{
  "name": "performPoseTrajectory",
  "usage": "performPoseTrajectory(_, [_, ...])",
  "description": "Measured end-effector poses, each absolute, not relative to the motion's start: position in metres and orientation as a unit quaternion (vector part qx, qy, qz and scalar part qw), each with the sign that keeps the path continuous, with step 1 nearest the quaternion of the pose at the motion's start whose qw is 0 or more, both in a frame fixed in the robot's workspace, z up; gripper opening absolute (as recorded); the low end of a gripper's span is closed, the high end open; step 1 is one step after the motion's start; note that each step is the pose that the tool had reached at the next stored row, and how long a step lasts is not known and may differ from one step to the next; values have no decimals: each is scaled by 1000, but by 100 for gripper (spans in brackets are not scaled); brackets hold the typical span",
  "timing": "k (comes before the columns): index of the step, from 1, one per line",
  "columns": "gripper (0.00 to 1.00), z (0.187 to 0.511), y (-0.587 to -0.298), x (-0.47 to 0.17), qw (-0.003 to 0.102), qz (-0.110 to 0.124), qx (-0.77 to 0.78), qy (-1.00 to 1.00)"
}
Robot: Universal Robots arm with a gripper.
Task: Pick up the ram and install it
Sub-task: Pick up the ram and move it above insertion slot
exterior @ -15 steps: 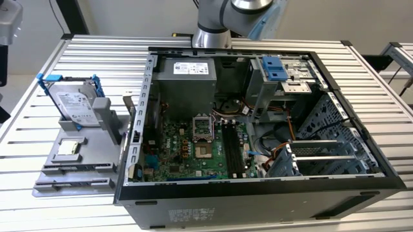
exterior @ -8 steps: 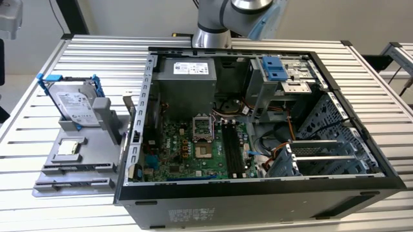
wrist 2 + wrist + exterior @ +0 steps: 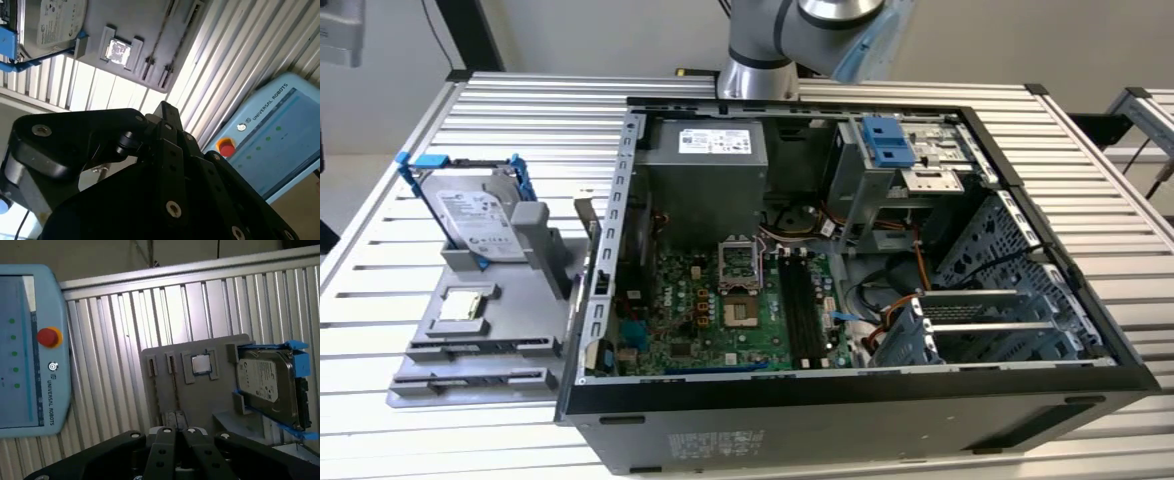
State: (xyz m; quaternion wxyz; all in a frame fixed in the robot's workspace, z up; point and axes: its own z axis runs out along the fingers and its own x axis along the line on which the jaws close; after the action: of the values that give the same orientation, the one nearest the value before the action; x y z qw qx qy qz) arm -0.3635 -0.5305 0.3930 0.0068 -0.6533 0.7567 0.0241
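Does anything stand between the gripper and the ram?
Nothing visible does. In the first wrist view the gripper hangs over the gray holder, and the ram, apparently the thin strip on edge in its slot, lies uncovered.

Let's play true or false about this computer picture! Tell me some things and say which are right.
The computer case is open, its insides showing. True.
The hard drive is inside the case. False: it stands in the grey holder beside the case, on the exterior view's left.
The table has a ribbed silvery top. True.
The gripper is carrying the hard drive. False: the drive sits apart from it, in the holder.
The button on the pale blue control tablet is green. False: it is red.
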Motion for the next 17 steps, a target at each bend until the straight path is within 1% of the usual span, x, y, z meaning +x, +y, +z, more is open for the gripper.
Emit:
performPoseTrajectory(9, [0,393,-530,-364,7,23,-701,713])
performPoseTrajectory(17, [0,391,-530,-364,8,22,-705,709])
